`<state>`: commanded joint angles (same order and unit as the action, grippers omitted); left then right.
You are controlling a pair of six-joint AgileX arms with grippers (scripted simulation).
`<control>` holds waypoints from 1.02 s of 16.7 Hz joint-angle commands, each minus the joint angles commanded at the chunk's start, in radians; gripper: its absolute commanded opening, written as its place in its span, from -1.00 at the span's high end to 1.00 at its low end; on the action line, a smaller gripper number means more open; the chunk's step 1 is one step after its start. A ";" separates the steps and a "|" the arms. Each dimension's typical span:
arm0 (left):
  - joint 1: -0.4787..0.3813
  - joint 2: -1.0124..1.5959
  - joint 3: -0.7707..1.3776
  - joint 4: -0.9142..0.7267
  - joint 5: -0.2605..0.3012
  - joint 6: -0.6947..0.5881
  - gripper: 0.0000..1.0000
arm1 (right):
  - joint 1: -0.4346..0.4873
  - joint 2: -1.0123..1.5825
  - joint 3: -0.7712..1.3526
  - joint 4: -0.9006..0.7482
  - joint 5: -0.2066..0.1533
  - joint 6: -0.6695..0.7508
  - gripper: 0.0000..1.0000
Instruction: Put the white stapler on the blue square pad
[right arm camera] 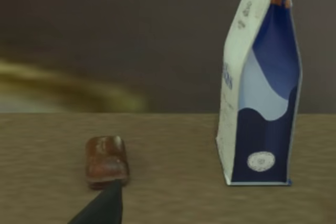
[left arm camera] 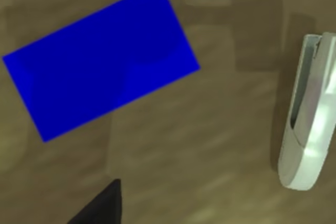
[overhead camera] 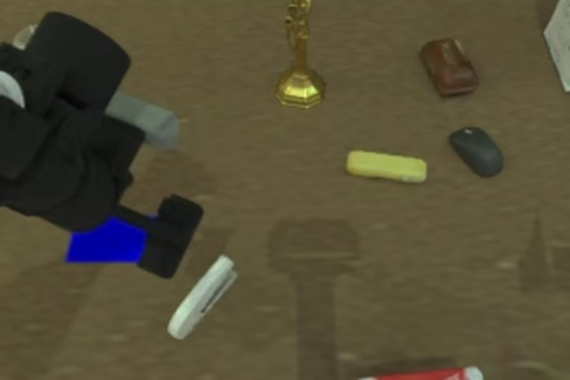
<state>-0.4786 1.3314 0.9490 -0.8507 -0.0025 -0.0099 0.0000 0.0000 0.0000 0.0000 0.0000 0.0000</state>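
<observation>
left gripper: black, blocky, hovers over the pad's right edge; holds nothing, finger spread can't be told
white stapler: slim, glossy off-white, rounded ends, dark side slit; lies diagonal on the table, just beside the pad, not on it
blue square pad: flat, thin, matte bright blue, partly under the arm
table: brown, grainy
right arm: out of the top view; finger spread can't be told

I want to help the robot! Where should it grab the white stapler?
Probably around the middle of the white stapler, coming straight down from above. It lies flat and slanted on the table, long and slim, so the left gripper nearby should turn to pinch its narrow sides. Nothing crowds it.
</observation>
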 joint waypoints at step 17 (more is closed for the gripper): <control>-0.143 0.423 0.256 -0.174 0.001 -0.002 -1.00 | 0.000 0.000 0.000 0.000 0.000 0.000 -1.00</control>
<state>-0.6221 1.7543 1.2048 -1.0248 -0.0013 -0.0117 0.0000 0.0000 0.0000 0.0000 0.0000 0.0000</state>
